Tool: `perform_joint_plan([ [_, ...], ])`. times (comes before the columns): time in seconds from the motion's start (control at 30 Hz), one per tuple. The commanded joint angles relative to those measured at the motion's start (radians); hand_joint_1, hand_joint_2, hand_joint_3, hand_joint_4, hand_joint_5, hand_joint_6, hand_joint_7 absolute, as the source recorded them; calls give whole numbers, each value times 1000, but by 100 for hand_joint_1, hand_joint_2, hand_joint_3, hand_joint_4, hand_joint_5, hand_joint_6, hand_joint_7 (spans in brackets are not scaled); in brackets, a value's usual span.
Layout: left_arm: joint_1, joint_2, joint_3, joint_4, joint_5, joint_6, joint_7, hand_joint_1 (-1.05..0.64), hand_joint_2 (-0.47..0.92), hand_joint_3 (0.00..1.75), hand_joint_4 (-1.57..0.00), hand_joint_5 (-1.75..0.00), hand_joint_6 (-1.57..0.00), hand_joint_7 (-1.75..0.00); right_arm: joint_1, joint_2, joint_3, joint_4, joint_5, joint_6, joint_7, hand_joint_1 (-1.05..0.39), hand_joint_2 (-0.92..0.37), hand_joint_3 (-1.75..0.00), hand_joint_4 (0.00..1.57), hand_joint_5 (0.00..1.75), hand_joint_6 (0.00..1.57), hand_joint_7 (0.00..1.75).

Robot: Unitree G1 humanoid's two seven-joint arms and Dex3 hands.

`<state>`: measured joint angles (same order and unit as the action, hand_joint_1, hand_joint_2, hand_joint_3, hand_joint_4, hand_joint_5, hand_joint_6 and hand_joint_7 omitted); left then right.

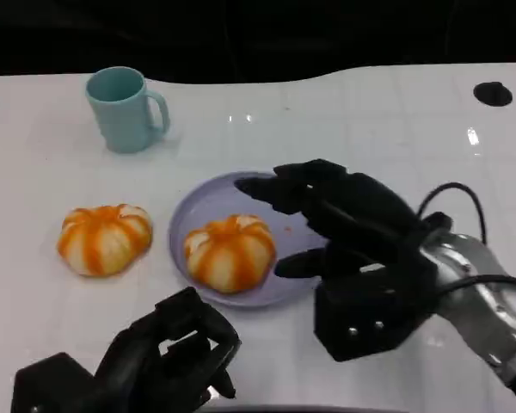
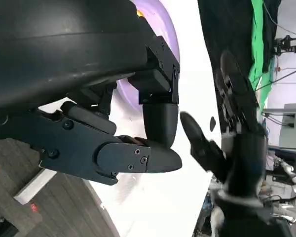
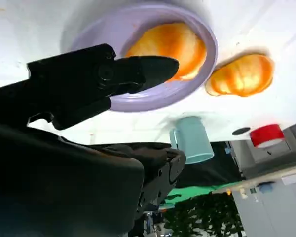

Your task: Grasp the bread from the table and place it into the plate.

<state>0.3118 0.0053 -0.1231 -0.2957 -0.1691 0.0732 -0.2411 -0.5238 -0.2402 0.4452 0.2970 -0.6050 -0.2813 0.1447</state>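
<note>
a white table (image 1: 370, 112) carries a lilac plate (image 1: 185, 219), and one orange-striped bread roll (image 1: 230, 252) sits inside it, toward the near side of the dish. a second roll of the same kind (image 1: 104, 238) lies on the bare table just beside the plate, on the side of the robot's left arm, with a narrow gap between it and the rim. a pale teal mug (image 1: 125, 109) stands upright farther back, well apart from the plate, its handle turned toward the middle of the table. the right hand (image 1: 344, 249) hangs over the plate's right edge with its fingers spread and nothing between them; the fingertips (image 1: 249, 185) reach over the far part of the dish, apart from the roll there. the left hand (image 1: 168, 357) is low at the near edge of the table, its fingers curled inward around nothing. in the right wrist view both rolls, the plate and the mug show past a black finger.
</note>
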Motion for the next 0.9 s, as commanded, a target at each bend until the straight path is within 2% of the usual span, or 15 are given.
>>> perform_joint_plan([
  [0.03,0,7,8,7,1,-11,9,-59,92,32,-67,-175,-60,-150,90,-45,-61,-108,98,-29,38,-78,-92,-23,0,32,18,2],
  [0.2,-3,4,11,8,-8,-3,8,-59,92,31,-67,-175,-60,-151,211,-87,-120,-179,208,-126,54,-68,-92,-21,4,51,26,5],
  [0.4,-6,5,10,5,-1,4,13,-58,92,32,-67,-175,-59,-152,316,-82,-178,-184,368,-245,70,-55,-92,-16,17,64,38,11],
  [0.57,-6,0,15,3,-26,14,5,-56,92,31,-68,-175,-59,-153,404,-53,-225,-182,489,-327,70,-30,-92,-13,40,107,66,27],
  [0.6,-7,2,15,3,-27,14,5,-56,92,31,-68,-175,-58,-153,420,-41,-233,-176,521,-345,74,-23,-91,-16,48,115,73,35],
  [0.63,-7,6,15,3,-22,11,6,-56,92,31,-68,-175,-58,-153,440,-28,-242,-170,557,-357,76,-18,-85,-27,53,120,72,49],
  [0.67,-8,8,15,3,-20,11,7,-56,92,31,-68,-175,-58,-153,456,-18,-249,-166,586,-365,82,-13,-70,-64,61,129,70,76],
  [0.7,-8,9,15,2,-20,12,8,-56,92,31,-68,-175,-58,-153,467,-13,-255,-164,602,-368,86,-11,-60,-86,64,133,67,91],
  [0.77,-9,8,18,3,-25,12,7,-56,92,31,-68,-175,-58,-153,495,-3,-268,-176,621,-359,89,-5,-50,-120,72,147,72,114],
  [0.8,-9,8,19,5,-27,9,4,-56,92,31,-68,-175,-58,-153,505,0,-274,-182,622,-354,89,-4,-48,-129,75,151,74,120],
  [0.9,-11,11,23,10,-31,5,-1,-57,92,31,-68,-175,-58,-154,538,4,-292,-202,618,-348,83,-8,-44,-141,84,162,82,131],
])
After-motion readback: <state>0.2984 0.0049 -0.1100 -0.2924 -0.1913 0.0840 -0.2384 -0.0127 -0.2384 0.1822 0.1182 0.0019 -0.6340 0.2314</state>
